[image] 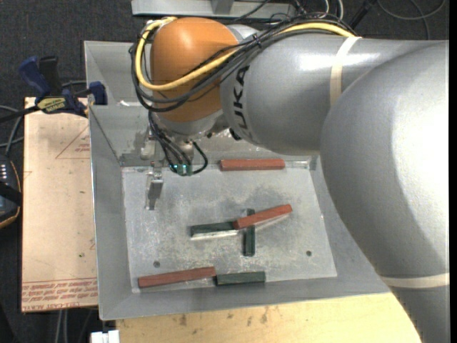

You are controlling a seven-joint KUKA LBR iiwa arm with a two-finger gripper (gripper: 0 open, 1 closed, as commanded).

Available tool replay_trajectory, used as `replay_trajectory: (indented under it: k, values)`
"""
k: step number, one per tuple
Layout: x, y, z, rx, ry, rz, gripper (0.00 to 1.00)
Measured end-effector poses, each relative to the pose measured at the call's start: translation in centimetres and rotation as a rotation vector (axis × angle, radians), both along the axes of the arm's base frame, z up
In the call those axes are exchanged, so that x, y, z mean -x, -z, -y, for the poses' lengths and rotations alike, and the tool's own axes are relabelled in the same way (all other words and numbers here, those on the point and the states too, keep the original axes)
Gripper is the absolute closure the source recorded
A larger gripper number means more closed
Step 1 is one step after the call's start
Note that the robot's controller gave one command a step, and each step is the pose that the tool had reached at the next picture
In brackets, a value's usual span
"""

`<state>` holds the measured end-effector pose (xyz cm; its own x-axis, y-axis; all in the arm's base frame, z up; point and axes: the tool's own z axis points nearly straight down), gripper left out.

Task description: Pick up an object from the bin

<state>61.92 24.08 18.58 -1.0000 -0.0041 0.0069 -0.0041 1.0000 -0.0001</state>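
Note:
My gripper (152, 200) hangs low over the bin's floor at the back left, beneath the arm's orange cover, with no loose thing under it. Nearest to it is a dark green bar (212, 228) lying in the middle, off to its right and front. A red-brown bar (265, 216) lies tilted across the green one's right end. Another red-brown bar (251, 165) lies along the back edge of the floor, to the gripper's right.
A short dark green bar (248, 241) lies under the tilted red-brown one. Along the front edge, a red-brown bar (176, 278) and a dark green bar (240, 279) lie end to end. The arm covers the bin's right and back.

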Motion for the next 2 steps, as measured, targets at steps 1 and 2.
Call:
replay_trajectory:
  k: [1,2]
  values:
    - [-0.2,-0.5,0.1,-0.002,0.003,0.008,0.00]
    - [1.8,0.0,4.0,-0.003,-0.068,0.008,0.00]
